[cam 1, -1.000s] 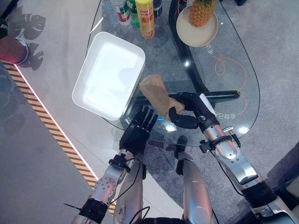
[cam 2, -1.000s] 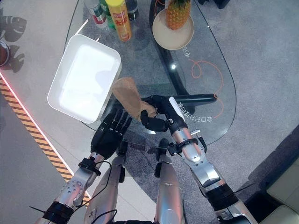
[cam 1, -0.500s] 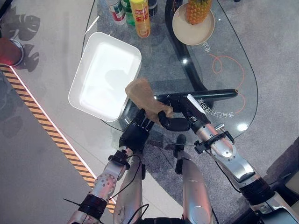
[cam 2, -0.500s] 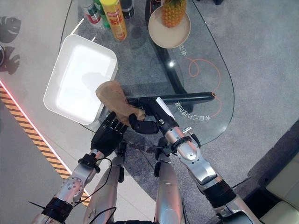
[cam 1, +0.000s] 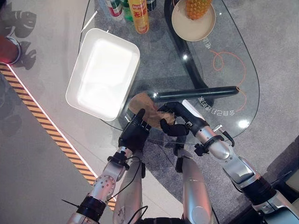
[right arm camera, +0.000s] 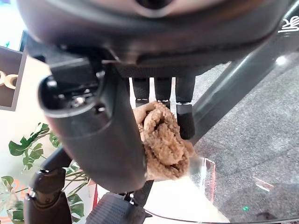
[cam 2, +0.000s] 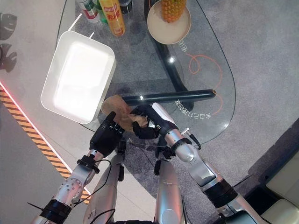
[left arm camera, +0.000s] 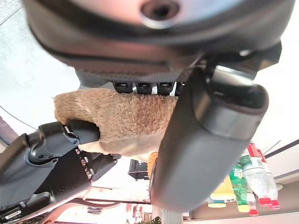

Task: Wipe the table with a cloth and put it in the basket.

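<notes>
My right hand [cam 1: 174,122] pinches the cloth [cam 1: 144,108], my relaxed left hand [cam 1: 134,134] open around it; a loose pinch could drop it short of the basket [cam 1: 77,80].

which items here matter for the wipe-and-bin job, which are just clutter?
Job: brown cloth pinched in the right hand; glass table; white basket; left hand, open with the cloth between thumb and fingers.

Clutter: yellow bottle, the other bottles next to it, pineapple on a plate.
</notes>
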